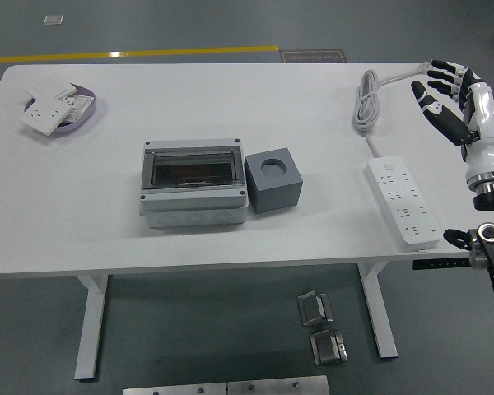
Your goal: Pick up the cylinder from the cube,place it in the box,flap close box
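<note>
The cylinder isn't something I can see: the cube just right of the box shows only a round recess on top, and the box's clear flap looks down already. Further right lies the power strip. My right hand hovers at the table's right edge, fingers spread, holding nothing. I'd confirm the flap sits fully flat.

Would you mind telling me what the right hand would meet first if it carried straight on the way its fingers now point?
The right hand, open and empty, points up and left, toward the table's far right corner. Nothing seems to lie on that line; the coiled power strip cable sits further left. Depth is unclear, though.
</note>
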Controlling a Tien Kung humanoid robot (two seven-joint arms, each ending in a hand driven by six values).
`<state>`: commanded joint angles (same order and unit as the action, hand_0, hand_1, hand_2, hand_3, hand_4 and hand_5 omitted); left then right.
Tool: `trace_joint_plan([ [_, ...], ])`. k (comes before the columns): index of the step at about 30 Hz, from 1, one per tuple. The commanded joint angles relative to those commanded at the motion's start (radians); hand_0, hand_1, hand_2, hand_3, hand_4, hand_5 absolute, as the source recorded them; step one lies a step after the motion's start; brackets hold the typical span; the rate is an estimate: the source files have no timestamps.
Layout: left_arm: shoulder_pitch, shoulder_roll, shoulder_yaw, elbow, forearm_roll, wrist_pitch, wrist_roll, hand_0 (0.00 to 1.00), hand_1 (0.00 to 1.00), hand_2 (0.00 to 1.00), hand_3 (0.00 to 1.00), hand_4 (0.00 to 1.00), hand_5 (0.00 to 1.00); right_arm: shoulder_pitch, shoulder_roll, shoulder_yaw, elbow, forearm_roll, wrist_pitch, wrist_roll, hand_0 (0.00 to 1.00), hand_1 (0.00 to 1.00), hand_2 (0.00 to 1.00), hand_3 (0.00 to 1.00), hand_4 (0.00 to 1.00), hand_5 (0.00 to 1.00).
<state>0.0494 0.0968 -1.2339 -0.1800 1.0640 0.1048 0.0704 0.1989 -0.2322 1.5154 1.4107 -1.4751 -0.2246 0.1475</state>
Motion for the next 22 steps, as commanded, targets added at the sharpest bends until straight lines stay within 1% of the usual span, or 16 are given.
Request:
trace_joint_plan([
  [4,-0.002,-0.001,0.001,0.000,-0.005,0.002,0.001,0.556,0.594,0.553,0.575,0.615,0.292,0.000,0.004,0.004,0.000,-0.003,-0.001,-0.001,0.816,0.716,0.726,0.739,0.831,0.426],
  [5,-0.002,-0.002,0.001,0.000,-0.006,0.003,0.001,0.556,0.594,0.552,0.574,0.616,0.292,-0.001,0.005,0.005,0.001,-0.005,-0.001,-0.002,0.817,0.715,0.724,0.737,0.873,0.486],
  [22,-0.003,-0.003,-0.005,0.000,-0.012,0.005,0.002,0.556,0.594,0.553,0.575,0.615,0.291,-0.006,0.012,0.015,0.001,-0.014,-0.007,-0.003,0.815,0.713,0.723,0.729,0.873,0.500],
])
